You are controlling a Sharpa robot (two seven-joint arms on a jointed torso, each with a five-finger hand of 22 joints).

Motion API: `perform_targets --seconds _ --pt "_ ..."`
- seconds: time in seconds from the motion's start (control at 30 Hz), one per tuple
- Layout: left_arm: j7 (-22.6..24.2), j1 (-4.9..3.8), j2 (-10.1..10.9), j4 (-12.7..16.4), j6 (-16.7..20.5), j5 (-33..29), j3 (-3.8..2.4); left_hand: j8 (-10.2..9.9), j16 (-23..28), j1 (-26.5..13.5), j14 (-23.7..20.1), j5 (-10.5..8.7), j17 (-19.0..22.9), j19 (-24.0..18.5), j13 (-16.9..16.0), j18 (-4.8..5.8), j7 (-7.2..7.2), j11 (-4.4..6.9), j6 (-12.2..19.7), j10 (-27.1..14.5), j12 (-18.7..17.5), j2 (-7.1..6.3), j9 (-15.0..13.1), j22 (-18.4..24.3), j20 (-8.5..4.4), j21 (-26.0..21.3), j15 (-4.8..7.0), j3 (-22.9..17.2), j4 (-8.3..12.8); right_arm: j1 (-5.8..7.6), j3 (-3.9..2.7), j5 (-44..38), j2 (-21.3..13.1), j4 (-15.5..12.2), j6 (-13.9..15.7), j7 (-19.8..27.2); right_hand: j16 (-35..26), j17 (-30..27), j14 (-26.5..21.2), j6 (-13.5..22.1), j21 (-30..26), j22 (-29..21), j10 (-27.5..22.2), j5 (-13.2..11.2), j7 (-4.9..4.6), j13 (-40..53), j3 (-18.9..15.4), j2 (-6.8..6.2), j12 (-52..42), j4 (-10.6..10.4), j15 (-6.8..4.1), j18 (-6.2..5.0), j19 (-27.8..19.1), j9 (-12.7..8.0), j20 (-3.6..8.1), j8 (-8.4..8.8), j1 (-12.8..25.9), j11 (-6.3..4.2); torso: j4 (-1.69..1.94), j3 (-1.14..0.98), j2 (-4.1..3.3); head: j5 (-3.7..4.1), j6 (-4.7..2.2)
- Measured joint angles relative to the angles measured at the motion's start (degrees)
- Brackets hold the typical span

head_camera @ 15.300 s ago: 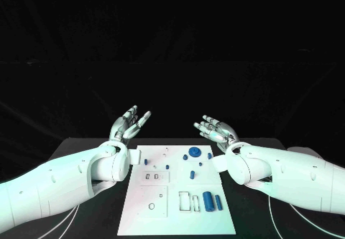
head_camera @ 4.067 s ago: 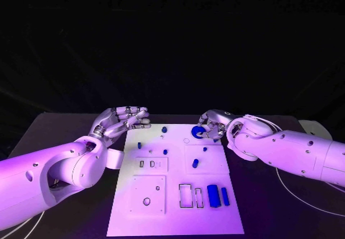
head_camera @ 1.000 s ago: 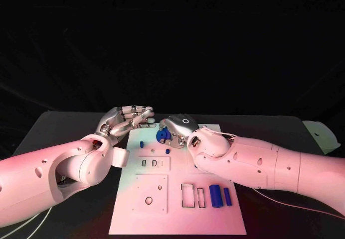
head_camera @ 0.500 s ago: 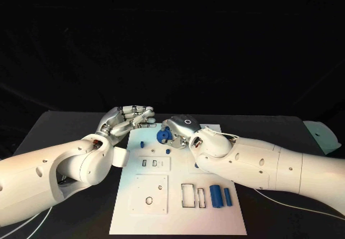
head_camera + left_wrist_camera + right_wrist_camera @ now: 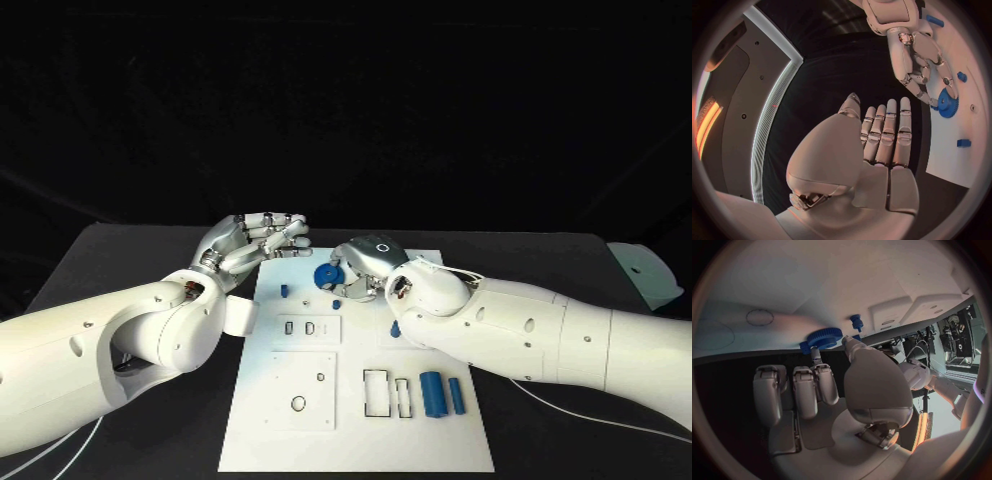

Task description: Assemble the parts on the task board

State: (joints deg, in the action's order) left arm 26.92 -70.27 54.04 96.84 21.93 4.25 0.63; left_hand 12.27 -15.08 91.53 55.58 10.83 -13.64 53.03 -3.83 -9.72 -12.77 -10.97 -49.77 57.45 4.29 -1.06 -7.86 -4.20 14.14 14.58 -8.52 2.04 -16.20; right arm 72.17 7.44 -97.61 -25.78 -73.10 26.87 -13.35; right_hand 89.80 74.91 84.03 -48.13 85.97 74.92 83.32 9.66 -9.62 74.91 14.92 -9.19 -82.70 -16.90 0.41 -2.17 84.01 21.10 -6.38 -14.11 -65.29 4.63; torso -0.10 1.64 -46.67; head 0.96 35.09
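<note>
One white task board (image 5: 361,440) lies at the middle of the black tabletop (image 5: 130,260). One blue gear (image 5: 329,275) sits near the board's far edge, pinched in the fingers of the right hand (image 5: 364,266). The left hand (image 5: 257,240) hangs at the board's far left corner, fingers held out nearly straight, empty. Two blue bars (image 5: 431,388) lie toward the board's right edge. The right wrist view shows the gear's toothed rim (image 5: 821,337) and a blue peg (image 5: 856,319) just beside it.
</note>
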Motion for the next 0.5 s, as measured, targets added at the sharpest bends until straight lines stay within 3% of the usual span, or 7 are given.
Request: perform_targets --seconds 0.33,0.5 --pt "0.0 0.00 0.1 0.1 0.0 0.0 0.00 0.0 0.0 0.0 0.0 0.00 -0.1 0.0 0.0 0.00 0.00 0.00 0.0 0.0 0.0 0.00 0.0 0.0 0.00 0.0 0.00 0.0 0.0 0.18 -0.15 1.2 -0.7 -0.2 -0.9 0.5 0.0 0.0 0.0 -0.7 0.5 0.0 0.0 0.9 0.27 0.0 0.0 0.74 0.0 0.0 0.00 0.00 0.0 0.0 0.00 0.07 0.7 0.00 0.03 0.00 0.01 0.16 -0.06" --pt "0.0 0.02 0.2 0.1 0.0 0.0 0.00 0.0 0.0 0.0 0.0 0.00 -0.1 0.0 0.0 0.00 0.00 0.00 0.0 0.0 0.0 0.00 0.0 0.0 0.00 0.0 0.00 0.0 0.0 0.09 -0.11 1.7 -2.8 -1.4 -0.9 0.5 0.0 0.0 0.0 -0.8 0.5 0.0 0.0 1.8 0.17 0.0 0.3 1.04 0.0 0.3 0.00 0.00 0.0 0.0 0.01 0.05 1.0 -0.01 0.03 0.00 0.04 0.20 -0.18"
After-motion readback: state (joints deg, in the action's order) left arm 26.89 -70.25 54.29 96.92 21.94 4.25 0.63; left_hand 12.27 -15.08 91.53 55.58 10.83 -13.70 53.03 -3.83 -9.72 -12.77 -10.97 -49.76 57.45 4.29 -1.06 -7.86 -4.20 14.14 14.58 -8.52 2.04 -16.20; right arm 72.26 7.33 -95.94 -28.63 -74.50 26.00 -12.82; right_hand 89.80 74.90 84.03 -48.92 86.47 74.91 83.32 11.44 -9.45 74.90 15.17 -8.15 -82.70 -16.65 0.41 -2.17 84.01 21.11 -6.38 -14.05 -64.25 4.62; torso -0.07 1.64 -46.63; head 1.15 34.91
